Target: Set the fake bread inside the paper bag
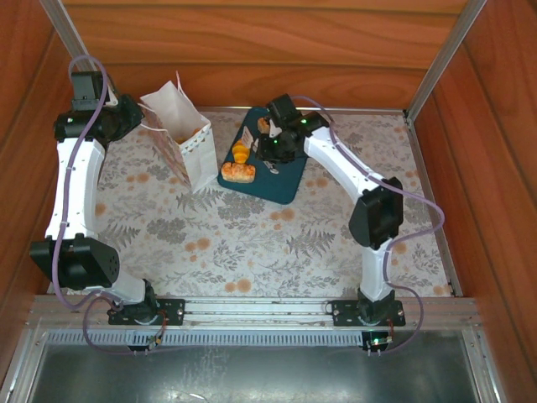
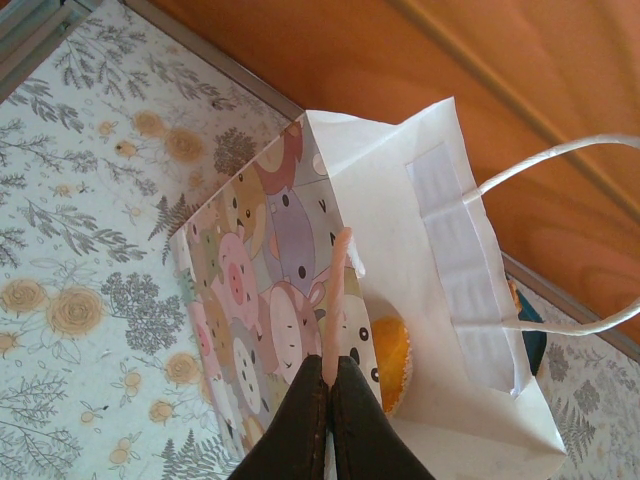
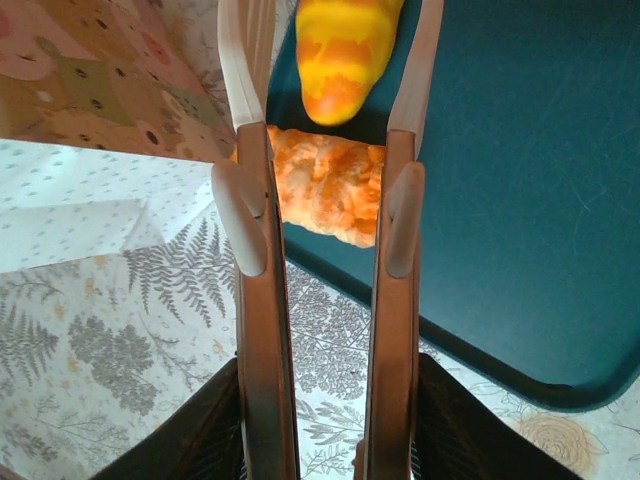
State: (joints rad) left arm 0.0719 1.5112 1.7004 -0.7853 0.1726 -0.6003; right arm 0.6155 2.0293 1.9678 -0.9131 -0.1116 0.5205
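The left gripper (image 2: 330,378) pinches the handle (image 2: 340,285) of the paper bag (image 2: 420,330). The right gripper (image 3: 330,30) has its jaws apart astride the croissant (image 3: 350,60); centre it between them, then close gently.

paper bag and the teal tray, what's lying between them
Nothing but a narrow bare strip of the floral table cover separates the paper bag from the teal tray; the right wrist view shows it.
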